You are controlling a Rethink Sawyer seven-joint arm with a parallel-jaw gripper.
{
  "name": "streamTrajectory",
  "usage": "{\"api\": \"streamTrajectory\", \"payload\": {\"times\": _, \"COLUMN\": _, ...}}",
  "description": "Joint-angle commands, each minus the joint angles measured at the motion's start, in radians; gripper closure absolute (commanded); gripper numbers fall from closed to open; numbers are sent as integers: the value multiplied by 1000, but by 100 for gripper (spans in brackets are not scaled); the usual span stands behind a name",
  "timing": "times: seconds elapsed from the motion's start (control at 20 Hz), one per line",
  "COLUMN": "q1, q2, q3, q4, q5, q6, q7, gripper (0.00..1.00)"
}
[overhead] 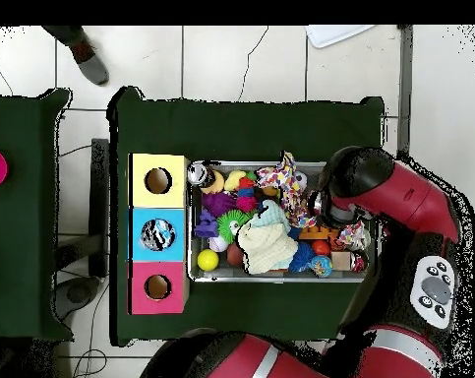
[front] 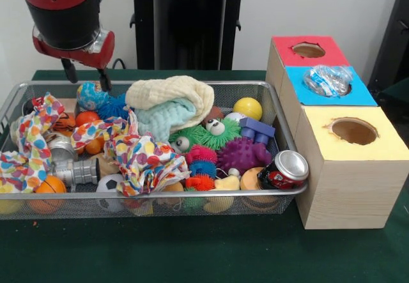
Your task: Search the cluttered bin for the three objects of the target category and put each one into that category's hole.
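The arm (front: 64,8) is a thick round tube, black with a red band round it near the top of the front view. Below the black section sits a red collar with a silvery metal ring showing at its side. Two short, dark, thin fingers (front: 103,78) stick down from the collar. From overhead the arm (overhead: 398,197) shows broad red shells with black joints between them, and a long red link with a pale grey stripe near the base. A white oval panel (overhead: 436,291) carries dark round buttons.
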Motion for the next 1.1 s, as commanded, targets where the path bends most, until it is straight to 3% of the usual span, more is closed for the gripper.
{"api": "streamTrajectory", "payload": {"times": 0.05, "q1": 12, "q2": -14, "q3": 76, "q4": 126, "q5": 73, "q6": 165, "q7": 304, "gripper": 0}}
{"api": "streamTrajectory", "payload": {"times": 0.45, "q1": -2, "q2": -43, "q3": 125, "q4": 191, "q5": 138, "q6": 119, "q7": 262, "gripper": 0}}
{"api": "streamTrajectory", "payload": {"times": 0.7, "q1": -22, "q2": -48, "q3": 161, "q4": 287, "q5": 165, "q6": 17, "q7": 185, "gripper": 0}}
{"api": "streamTrajectory", "payload": {"times": 1.1, "q1": -64, "q2": -5, "q3": 238, "q4": 393, "q5": 253, "q6": -128, "q7": 141, "gripper": 0}}
